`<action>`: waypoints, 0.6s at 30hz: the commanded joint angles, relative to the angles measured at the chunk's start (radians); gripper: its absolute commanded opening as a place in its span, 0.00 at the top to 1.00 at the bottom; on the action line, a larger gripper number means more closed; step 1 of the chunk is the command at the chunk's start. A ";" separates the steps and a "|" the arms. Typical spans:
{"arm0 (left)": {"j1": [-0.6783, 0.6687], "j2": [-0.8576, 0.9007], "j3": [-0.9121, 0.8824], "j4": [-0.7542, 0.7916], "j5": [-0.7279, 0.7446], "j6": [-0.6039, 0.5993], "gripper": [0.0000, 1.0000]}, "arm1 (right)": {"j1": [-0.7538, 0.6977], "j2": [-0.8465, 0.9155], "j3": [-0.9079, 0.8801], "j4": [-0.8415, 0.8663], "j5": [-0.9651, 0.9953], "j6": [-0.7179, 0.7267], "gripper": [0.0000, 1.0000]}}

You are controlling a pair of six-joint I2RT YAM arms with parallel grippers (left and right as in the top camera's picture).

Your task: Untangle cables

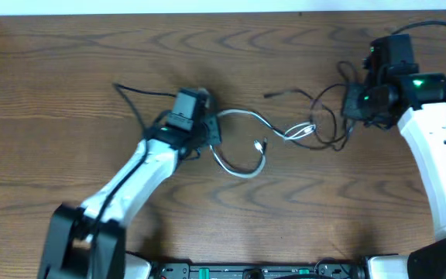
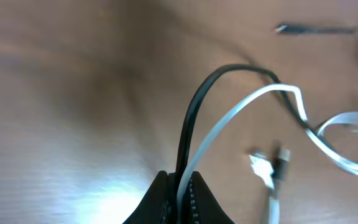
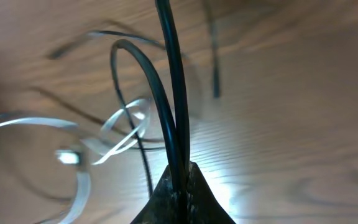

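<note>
Two cords lie tangled on the brown wooden counter (image 1: 68, 70) — a thin white cord (image 2: 229, 114) and a thin black cord (image 3: 168, 62). The left fingers (image 2: 154, 200) are pinched shut on both together; the right fingers (image 3: 160, 200) are closed on the black one only.

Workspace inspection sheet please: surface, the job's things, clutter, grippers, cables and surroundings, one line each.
Surface: wooden table, brown grain.
Job's things: white cable and black cable lie mid-table, tangled together nearer the right arm.
Clutter: nothing seen.
Grippers: left gripper shut on both the white cable and the black cable; right gripper shut on two strands of black cable.
Cables: arm wire arcs above the right arm, apart from the tangle.
Surroundings: pale strip along the table's far edge; dark equipment at the near edge.
</note>
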 commanded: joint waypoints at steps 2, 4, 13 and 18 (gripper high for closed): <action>0.070 -0.195 0.006 0.011 -0.054 0.046 0.92 | -0.058 -0.008 0.004 0.001 0.102 0.039 0.99; 0.100 -0.274 0.006 0.015 -0.054 0.046 0.93 | -0.079 -0.008 -0.014 0.006 0.113 0.039 0.99; 0.214 -0.534 0.006 0.019 -0.054 0.050 0.93 | -0.146 -0.008 -0.151 0.093 0.048 0.034 0.99; 0.240 -0.583 0.006 0.027 -0.084 0.057 0.93 | -0.146 -0.008 -0.238 0.180 -0.035 -0.048 0.99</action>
